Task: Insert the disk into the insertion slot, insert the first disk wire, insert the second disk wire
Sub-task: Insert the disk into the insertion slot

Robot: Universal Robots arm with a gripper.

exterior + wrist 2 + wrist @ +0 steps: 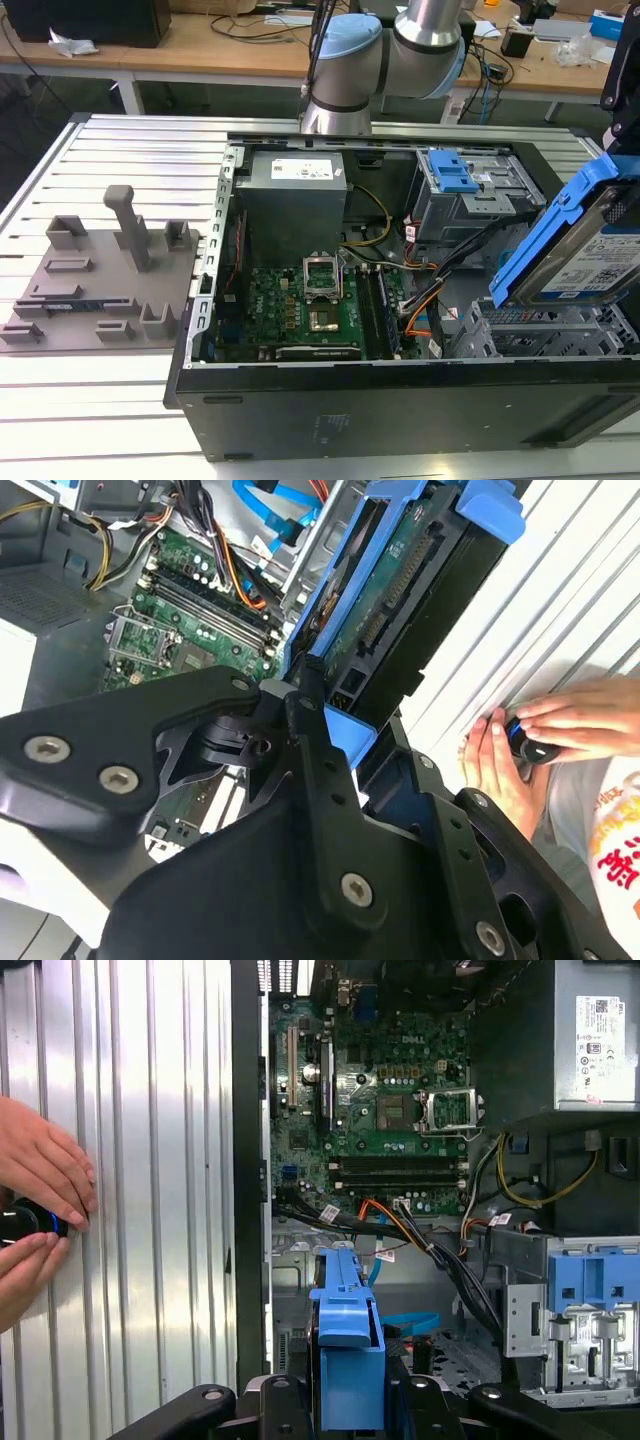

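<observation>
One disk hangs tilted above insertion slot in exterior view. In both wrist views: claw clamped on its blue carrier; person's hand over slatted worktop.

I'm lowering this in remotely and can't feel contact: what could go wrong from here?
1. The hard drive, gripped by the end effector, hangs tilted above the slot; it may catch on the metal edge.
2. Orange and black cables lie beside the slot and could get pinched.
3. A person's hands rest on the table beside the case and could be struck.
</observation>
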